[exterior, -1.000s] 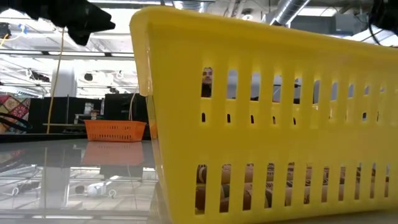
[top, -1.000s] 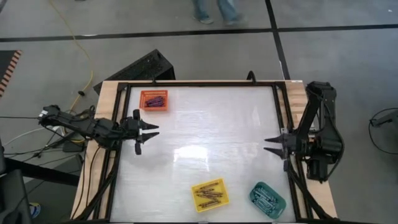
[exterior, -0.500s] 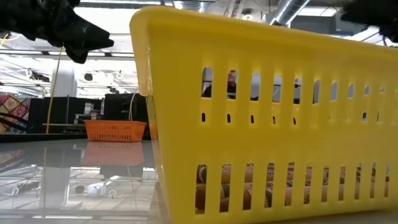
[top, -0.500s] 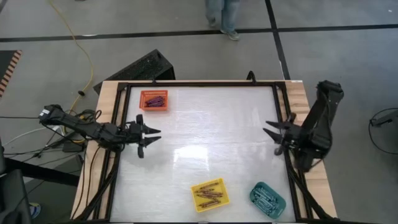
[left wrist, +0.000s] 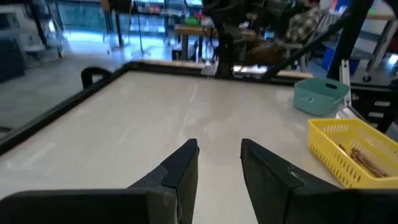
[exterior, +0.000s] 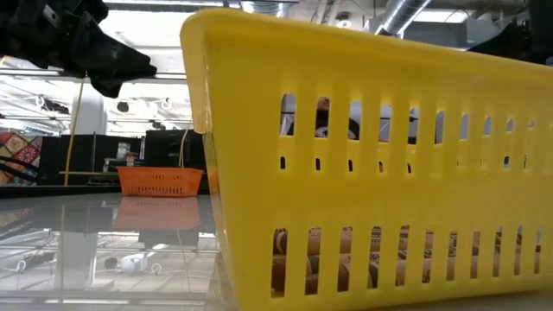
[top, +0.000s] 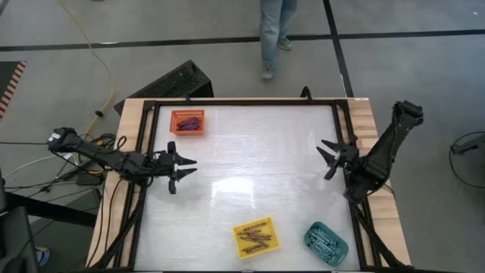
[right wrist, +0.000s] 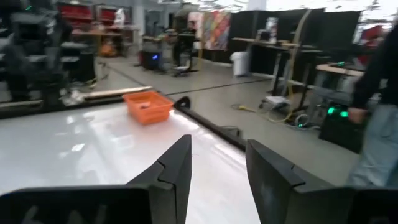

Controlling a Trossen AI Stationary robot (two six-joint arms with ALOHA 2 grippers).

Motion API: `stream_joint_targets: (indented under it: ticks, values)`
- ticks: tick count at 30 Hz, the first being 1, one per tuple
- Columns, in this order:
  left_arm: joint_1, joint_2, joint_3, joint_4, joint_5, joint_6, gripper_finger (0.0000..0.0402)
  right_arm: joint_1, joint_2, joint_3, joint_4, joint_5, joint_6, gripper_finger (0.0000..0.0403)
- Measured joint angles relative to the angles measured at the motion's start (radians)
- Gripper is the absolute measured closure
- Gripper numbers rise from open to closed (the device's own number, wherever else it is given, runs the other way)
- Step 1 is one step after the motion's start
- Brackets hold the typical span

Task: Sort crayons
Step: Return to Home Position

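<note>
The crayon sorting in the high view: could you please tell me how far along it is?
Looks finished: crayons lie in the orange tray, yellow tray and teal tray, and no loose one shows on the tabletop. In hand: nothing; the left end effector and right end effector hang open and empty at its sides. Left: apparently parking the arms.

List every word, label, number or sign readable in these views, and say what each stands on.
Readable text: none in any view.
Orange tray, yellow tray, teal tray: no label or print shows on their walls.
Crayons: any wrapper print is too small to read.
Colourful panel in the room behind: blurred, no words can be made out.
</note>
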Motion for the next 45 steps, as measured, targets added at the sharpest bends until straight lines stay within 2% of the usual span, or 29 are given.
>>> stream_joint_targets:
  ticks: [7,16,21,24,27,29,42,45]
  values:
    - [0.0,0.0,-0.145,0.255,0.0,0.044,0.0291,-0.134,-0.002,-0.023,0.01,-0.002,0.003,0.0255]
    - [0.0,0.002,-0.153,0.211,-0.027,0.007,0.0291,-0.296,-0.004,-0.142,0.189,-0.003,0.002,0.0255]
    - [0.0,0.002,-0.153,0.207,-0.001,0.051,0.0291,-0.306,-0.004,-0.232,0.262,-0.015,0.024,0.0257]
    - [-0.001,0.002,-0.153,0.208,-0.025,-0.058,0.0291,-0.3,0.022,-0.229,0.26,-0.014,0.036,0.0264]
    - [0.002,0.002,-0.153,0.186,-0.143,-0.151,0.0291,-0.3,0.029,-0.229,0.269,-0.007,0.026,0.0269]
    - [0.002,0.002,-0.154,0.155,-0.17,-0.153,0.0291,-0.298,0.03,-0.229,0.274,-0.006,0.026,0.027]
    - [0.002,0.002,-0.155,-0.165,-0.176,-0.075,0.0291,-0.296,0.03,-0.229,0.282,-0.006,0.02,0.0269]
    - [0.002,0.01,-0.15,-0.179,-0.177,-0.073,0.0291,-0.29,0.03,-0.229,0.283,-0.007,0.029,0.0269]
